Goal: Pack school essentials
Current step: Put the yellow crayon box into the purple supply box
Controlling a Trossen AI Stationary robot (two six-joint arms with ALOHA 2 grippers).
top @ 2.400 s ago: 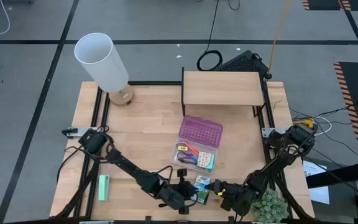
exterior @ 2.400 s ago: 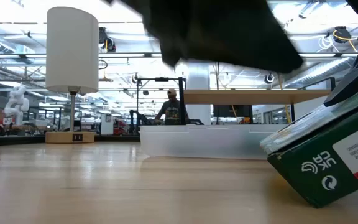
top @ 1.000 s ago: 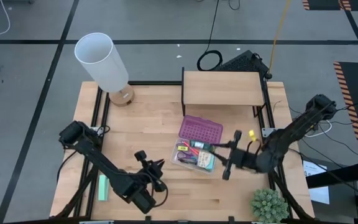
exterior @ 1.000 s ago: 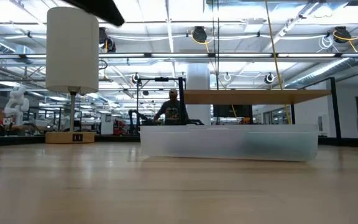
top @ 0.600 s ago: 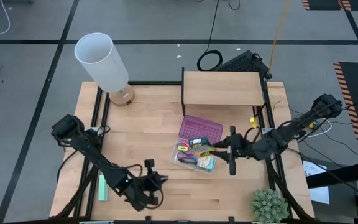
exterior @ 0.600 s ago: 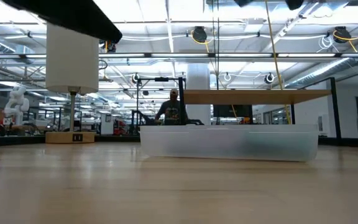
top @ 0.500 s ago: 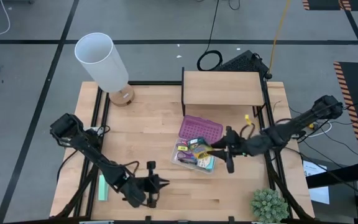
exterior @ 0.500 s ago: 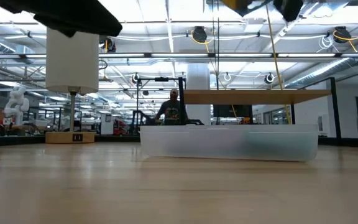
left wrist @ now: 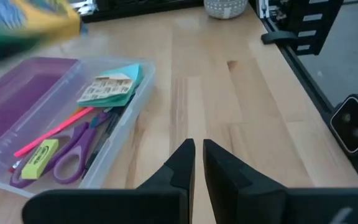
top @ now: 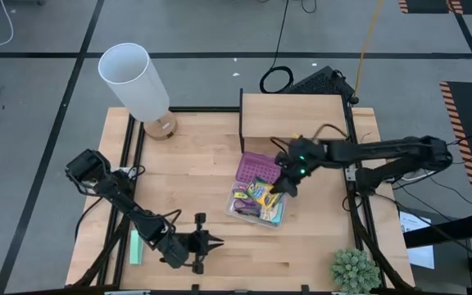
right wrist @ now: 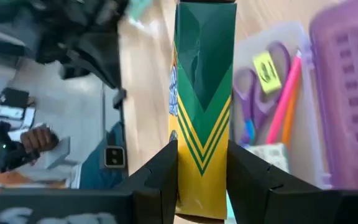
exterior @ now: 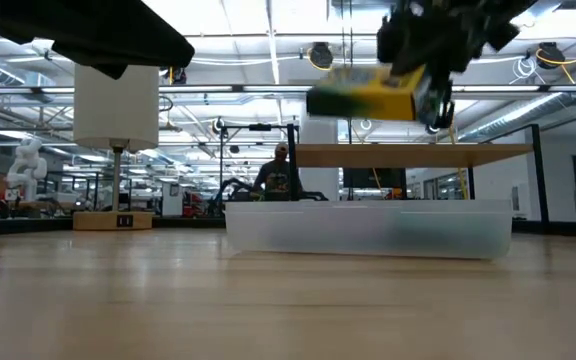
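Green-yellow crayon box [right wrist: 202, 118] gripped by right gripper [top: 281, 185] above clear case [left wrist: 114, 140].

You see a pale matt wood table [top: 203, 176]; clear plastic case [left wrist: 114, 134], glossy; printed cardboard crayon box [right wrist: 204, 118].

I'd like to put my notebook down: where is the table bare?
Bare wood lies between the lamp and the clear case, and along the front edge between the left claw and the plant. It is crowded over the case, where the right claw holds the crayon box.
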